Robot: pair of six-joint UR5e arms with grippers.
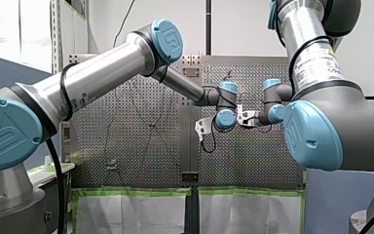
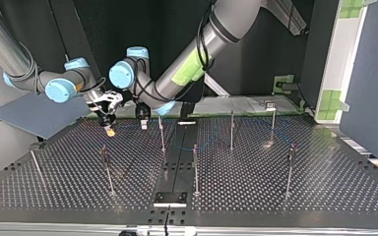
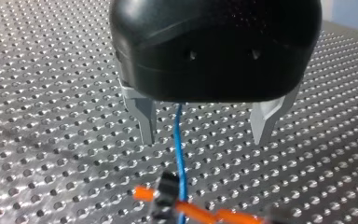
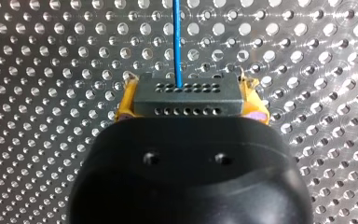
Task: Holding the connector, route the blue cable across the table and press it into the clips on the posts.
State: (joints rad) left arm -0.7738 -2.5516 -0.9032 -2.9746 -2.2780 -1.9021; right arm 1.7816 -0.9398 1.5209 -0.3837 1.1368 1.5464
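right gripper [image 4: 190,100]: yellow pads [image 4: 126,105] are clamping the connector [image 4: 186,95] by its two ends. The pair is sitting low over the table [image 4: 51,70], at the top view's upper left.
left gripper [image 3: 205,135]: metal fingers [image 3: 145,121] are standing apart, straddling the blue cable [image 3: 179,140] and gripping nothing.
blue cable: is running out of the connector's face, with slack lying looped mid-table among the posts [image 2: 195,167].
handling (judged): thin, light, limp, so it is likely to sag and snag. The rigid connector is the sound hold.
clips: too small to make out.
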